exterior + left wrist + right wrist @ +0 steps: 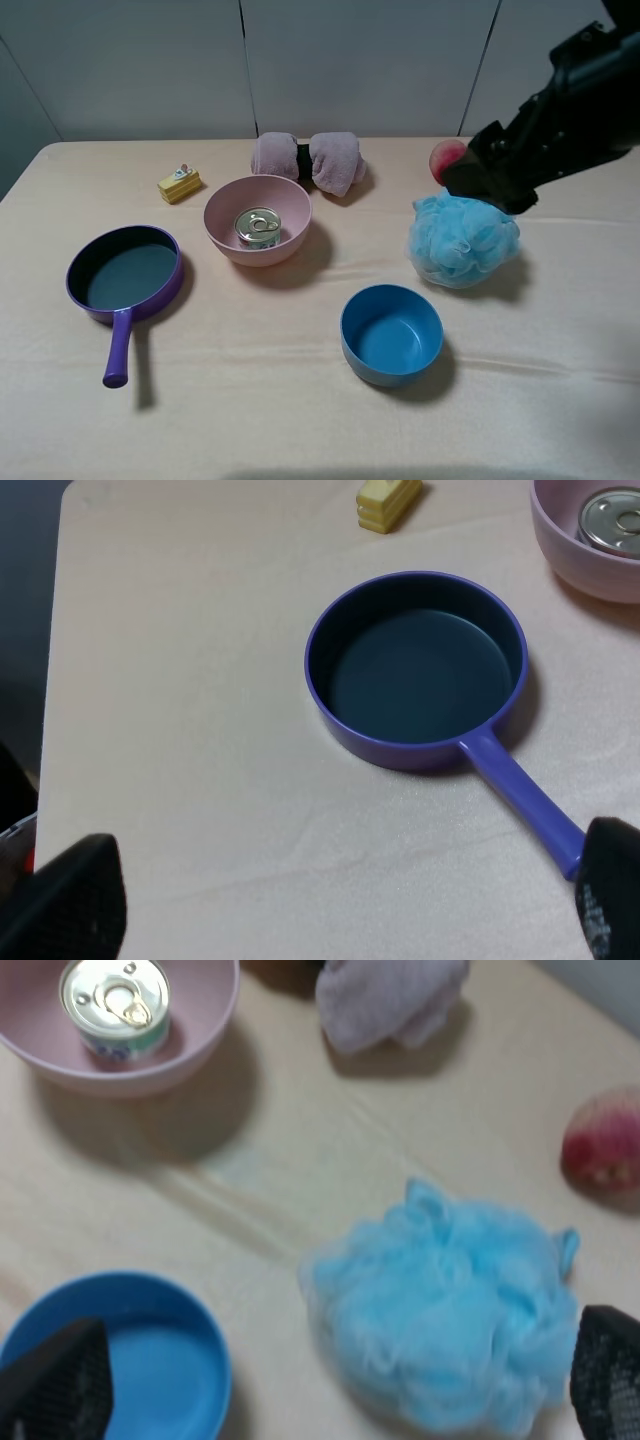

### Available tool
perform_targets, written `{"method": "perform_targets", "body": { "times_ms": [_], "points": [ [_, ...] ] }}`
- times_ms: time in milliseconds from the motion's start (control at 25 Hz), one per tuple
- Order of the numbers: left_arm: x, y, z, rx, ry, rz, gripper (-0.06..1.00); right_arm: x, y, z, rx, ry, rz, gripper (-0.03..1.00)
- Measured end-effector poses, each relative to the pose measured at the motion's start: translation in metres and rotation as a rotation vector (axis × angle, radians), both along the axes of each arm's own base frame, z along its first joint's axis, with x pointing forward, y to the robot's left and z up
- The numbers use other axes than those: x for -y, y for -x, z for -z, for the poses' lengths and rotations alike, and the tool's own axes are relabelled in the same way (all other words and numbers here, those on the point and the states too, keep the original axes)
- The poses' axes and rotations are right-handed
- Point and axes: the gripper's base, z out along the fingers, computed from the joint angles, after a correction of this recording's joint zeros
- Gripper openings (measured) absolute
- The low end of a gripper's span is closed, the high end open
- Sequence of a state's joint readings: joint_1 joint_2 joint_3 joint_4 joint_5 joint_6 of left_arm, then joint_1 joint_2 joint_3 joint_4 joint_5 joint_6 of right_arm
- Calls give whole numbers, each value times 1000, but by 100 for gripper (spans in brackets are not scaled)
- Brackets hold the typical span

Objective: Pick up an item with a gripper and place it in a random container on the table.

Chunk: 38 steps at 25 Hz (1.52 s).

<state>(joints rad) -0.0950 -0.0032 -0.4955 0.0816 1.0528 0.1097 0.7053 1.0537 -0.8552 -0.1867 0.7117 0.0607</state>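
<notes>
from the high camera, the tin can (259, 227) already sits upright inside the pale-pink bowl (222, 228), near the middle of the table (300, 420). my right gripper (492, 172) hangs over the far right side, above the blue bath pouf (462, 238) and just in front of a reddish fruit (446, 157). so the can lies well off to the left of that gripper, across the pouf and past the blue bowl (391, 333). my left arm does not show here. the can is round, so it has no long axis to line up with; its lid faces straight up.

in my left wrist view, the left gripper (330, 920) stands wide, both black tips at the corners and nothing between them. the purple pan (416, 670) lies right ahead, and beyond it the pink bowl's rim with the can's silver lid peeking out at the edge. a yellow block (388, 502) lies beyond the pan too.

in my right wrist view, the right gripper is spread fully and empty, its tips framing the pouf and the blue bowl. the can in the pink bowl sits further ahead, well apart. i judge the placing done; by this look the left gripper is likely the nearer one to the bowl.
</notes>
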Motion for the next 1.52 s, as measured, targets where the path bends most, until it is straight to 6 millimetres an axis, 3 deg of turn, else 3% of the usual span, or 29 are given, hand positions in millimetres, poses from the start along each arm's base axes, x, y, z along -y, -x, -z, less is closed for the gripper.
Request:
{"method": "perform_targets", "body": {
  "times_ms": [1000,1520],
  "points": [
    [0,0,0,0,0,0,90,107,125,29,41,-244,152,69],
    [0,0,0,0,0,0,90,141,161,35,199,-389,186,69]
  ]
}}
